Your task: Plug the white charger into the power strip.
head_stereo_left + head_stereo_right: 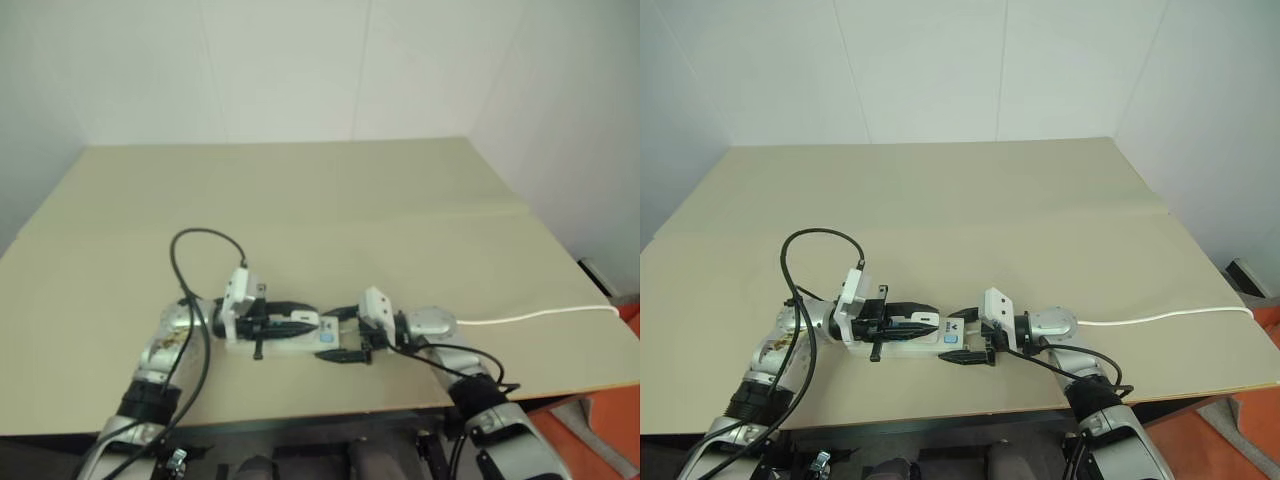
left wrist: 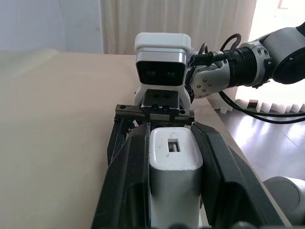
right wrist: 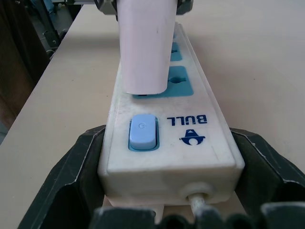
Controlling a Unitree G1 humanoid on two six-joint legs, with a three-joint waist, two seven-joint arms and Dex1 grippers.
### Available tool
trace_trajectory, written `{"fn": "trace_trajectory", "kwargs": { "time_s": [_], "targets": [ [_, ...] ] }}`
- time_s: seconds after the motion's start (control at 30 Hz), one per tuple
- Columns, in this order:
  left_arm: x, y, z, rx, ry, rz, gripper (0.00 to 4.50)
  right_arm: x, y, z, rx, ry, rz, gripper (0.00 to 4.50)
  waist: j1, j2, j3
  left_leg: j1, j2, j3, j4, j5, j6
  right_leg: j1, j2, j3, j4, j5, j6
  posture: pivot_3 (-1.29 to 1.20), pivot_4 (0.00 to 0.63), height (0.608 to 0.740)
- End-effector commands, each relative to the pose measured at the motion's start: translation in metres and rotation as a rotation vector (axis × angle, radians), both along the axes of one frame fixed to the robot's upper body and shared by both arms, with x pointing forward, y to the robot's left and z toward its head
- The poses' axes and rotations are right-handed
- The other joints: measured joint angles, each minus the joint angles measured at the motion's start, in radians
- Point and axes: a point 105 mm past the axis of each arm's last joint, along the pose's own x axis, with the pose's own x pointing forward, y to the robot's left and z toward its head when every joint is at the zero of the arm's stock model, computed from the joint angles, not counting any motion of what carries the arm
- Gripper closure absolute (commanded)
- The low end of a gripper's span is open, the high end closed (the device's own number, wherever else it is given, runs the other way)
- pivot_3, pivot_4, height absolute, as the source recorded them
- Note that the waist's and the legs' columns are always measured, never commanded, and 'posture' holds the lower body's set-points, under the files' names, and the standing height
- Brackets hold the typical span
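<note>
Charger (image 2: pixel 172 162) clamped in my left gripper (image 2: pixel 167 143), sitting on socket nearest switch; right gripper (image 3: pixel 167 200) pinches power strip (image 3: pixel 190 143) end. Insertion step; I press straight down next.

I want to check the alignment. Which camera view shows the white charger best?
The right wrist view: the white charger stands over a blue socket of the power strip. The left wrist view shows its back between the left gripper's fingers; the eye views show it small.
</note>
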Motion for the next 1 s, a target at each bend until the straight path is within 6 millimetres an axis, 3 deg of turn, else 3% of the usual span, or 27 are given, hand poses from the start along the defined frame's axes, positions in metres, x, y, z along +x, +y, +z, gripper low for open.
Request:
{"fn": "trace_trajectory", "kwargs": {
  "time_s": [0.03, 0.3, 0.5, 0.63, 1.0],
  "targets": [
    [0.006, 0.014, -0.005, 0.074, -0.013, 0.034, 3.48, -0.01, 0.0, -0.015, -0.05, 0.048, 0.029, 1.03, -0.001, 0.0, 0.0, 0.0, 0.0, 0.0, 0.0, 0.0, 0.0, 0.0, 0.0, 0.0, 0.0, 0.0, 0.0, 0.0, 0.15, 0.74],
    [0.002, 0.043, -0.037, 0.294, -0.04, 0.008, 3.48, -0.009, -0.002, -0.015, -0.053, 0.048, 0.023, 1.03, -0.004, 0.0, -0.001, 0.008, 0.0, 0.001, -0.003, 0.0, 0.0, 0.006, 0.001, 0.001, -0.001, 0.0, 0.0, 0.0, 0.15, 0.74],
    [0.009, 0.058, -0.053, 0.381, -0.027, 0.115, 3.48, -0.007, -0.001, -0.014, -0.05, 0.046, 0.019, 1.03, -0.005, 0.004, -0.007, 0.02, 0.001, 0.002, -0.008, 0.0, 0.0, 0.018, 0.001, 0.002, -0.003, -0.006, 0.005, 0.0, 0.15, 0.74],
    [0.008, 0.054, -0.055, 0.368, -0.003, 0.118, 3.48, -0.007, -0.001, -0.015, -0.05, 0.048, 0.02, 1.03, -0.004, 0.007, -0.01, 0.03, 0.001, 0.001, -0.01, 0.0, 0.0, 0.029, 0.001, 0.001, -0.004, -0.012, 0.005, 0.0, 0.15, 0.74],
    [-0.001, 0.036, -0.04, 0.3, 0.052, 0.088, 3.48, -0.006, 0.001, -0.01, -0.057, 0.03, 0.058, 1.03, -0.005, 0.011, -0.015, 0.03, 0.001, 0.001, -0.01, 0.0, 0.0, 0.029, 0.001, 0.001, -0.005, -0.012, 0.006, 0.0, 0.15, 0.74]
  ]
}}
